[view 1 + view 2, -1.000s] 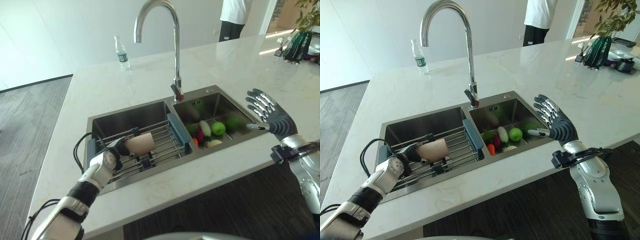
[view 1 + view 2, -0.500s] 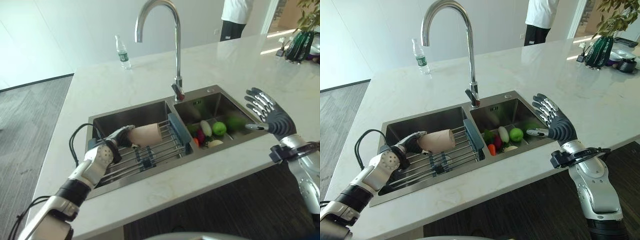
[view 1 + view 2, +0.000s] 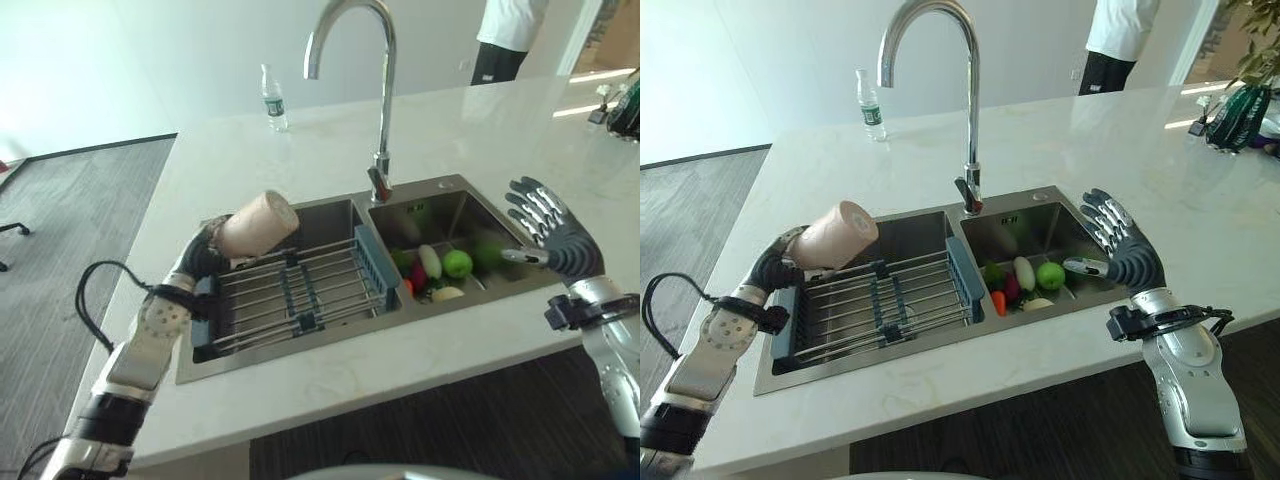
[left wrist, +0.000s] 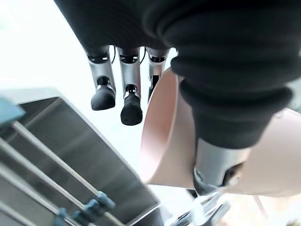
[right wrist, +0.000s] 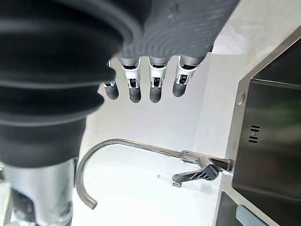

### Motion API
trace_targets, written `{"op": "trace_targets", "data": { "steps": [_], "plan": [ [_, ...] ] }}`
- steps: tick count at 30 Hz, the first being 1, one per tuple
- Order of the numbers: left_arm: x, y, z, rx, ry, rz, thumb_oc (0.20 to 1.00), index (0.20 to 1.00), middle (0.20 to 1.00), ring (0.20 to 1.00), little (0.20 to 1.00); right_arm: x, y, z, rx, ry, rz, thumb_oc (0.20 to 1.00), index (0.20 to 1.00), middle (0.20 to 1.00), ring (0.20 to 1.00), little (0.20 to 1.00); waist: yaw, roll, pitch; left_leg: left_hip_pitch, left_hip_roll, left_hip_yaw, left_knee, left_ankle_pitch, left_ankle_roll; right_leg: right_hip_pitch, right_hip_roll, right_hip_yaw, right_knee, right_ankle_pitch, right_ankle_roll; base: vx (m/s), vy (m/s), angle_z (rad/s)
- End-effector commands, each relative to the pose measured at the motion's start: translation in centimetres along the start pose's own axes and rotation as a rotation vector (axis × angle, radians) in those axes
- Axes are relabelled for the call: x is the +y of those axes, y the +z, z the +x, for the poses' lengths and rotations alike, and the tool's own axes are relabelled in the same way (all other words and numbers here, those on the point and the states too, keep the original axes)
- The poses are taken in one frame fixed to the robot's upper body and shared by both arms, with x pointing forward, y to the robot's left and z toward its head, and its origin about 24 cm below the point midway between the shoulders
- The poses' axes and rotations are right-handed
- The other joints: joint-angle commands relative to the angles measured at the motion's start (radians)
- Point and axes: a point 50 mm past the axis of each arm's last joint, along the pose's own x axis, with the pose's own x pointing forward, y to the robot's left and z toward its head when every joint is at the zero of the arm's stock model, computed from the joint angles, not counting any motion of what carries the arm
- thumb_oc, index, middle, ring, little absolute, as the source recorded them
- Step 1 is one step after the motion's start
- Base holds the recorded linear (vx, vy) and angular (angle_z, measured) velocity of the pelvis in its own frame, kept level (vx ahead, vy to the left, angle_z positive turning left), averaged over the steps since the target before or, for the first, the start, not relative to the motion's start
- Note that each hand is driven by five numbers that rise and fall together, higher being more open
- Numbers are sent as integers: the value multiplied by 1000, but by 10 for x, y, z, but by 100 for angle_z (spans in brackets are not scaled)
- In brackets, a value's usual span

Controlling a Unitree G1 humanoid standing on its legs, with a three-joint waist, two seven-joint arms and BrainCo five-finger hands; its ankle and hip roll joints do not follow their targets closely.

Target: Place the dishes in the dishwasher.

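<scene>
- my left hand (image 3: 780, 266) grips a pale pink cup (image 3: 836, 234), thumb pressed against its side, fingers (image 4: 131, 110) along the outside.
- the cup is held tilted in the air over the left end of the sink (image 3: 300, 345), above the wire rack (image 3: 880, 300) that sits in the left basin.
- my right hand (image 3: 1122, 250) hovers with fingers spread and straight, holding nothing, over the right edge of the right basin.
- in that basin lie a green apple (image 3: 1050, 275), a white vegetable (image 3: 1025, 273) and a carrot (image 3: 998, 302).
- the tap (image 3: 965, 110) stands behind the sink, and a water bottle (image 3: 869, 98) stands on the white counter (image 3: 940, 380) further back.
</scene>
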Motion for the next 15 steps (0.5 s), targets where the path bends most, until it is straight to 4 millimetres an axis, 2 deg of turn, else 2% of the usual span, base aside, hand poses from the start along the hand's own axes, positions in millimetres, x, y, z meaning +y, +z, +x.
{"op": "trace_targets", "data": {
  "steps": [1,7,10,11,12,13,14,15],
  "plan": [
    [22,55,15,-286,34,-132,200,200,200,200,200,-10,40,8,-210,-59,-68,1000,1000,1000,1000,1000,22,23,0,73,126,12,7,-45,-70,-4,-48,-84,6,-19,50,-62,-241,28],
    [11,68,0,-388,-35,-368,200,200,200,200,200,-9,46,7,-254,-92,-63,1000,1000,1000,1000,1000,49,18,13,56,158,0,7,-12,-92,-6,-17,-99,6,-29,23,-78,-184,20],
    [7,74,-10,-446,-54,-436,200,200,200,200,200,-10,51,5,-279,-100,-63,1000,1000,1000,1000,1000,68,26,31,24,198,-33,7,90,-126,-6,20,-96,6,-43,-1,-116,-192,16],
    [5,77,-14,-469,-67,-451,200,200,200,200,200,-10,52,3,-279,-110,-71,1000,1000,1000,1000,1000,75,29,40,2,224,-48,7,151,-144,-3,35,-97,6,-48,-9,-178,-112,12],
    [3,80,-16,-503,-97,-478,200,200,200,200,200,-13,53,3,-280,-134,-90,1000,1000,1000,1000,1000,78,26,52,-16,236,-35,7,181,-147,-2,39,-109,6,-48,-15,-232,-92,28],
    [1,82,-17,-522,-119,-503,200,200,200,200,200,-15,55,3,-282,-147,-103,1000,1000,1000,1000,1000,71,23,58,-14,228,-5,11,174,-143,-5,39,-128,6,-46,-18,-330,-84,68],
    [0,85,-17,-552,-142,-534,200,200,200,200,200,-20,61,6,-297,-148,-115,1000,1000,1000,1000,1000,59,7,68,9,163,55,77,85,-107,-7,25,-156,6,-44,-19,-318,-85,103],
    [1,87,-17,-565,-149,-543,200,200,200,200,200,-22,64,6,-308,-145,-115,1000,1000,1000,1000,1000,55,-1,71,0,127,73,162,35,-87,-15,19,-158,6,-41,-24,-313,-67,104]
  ]
}}
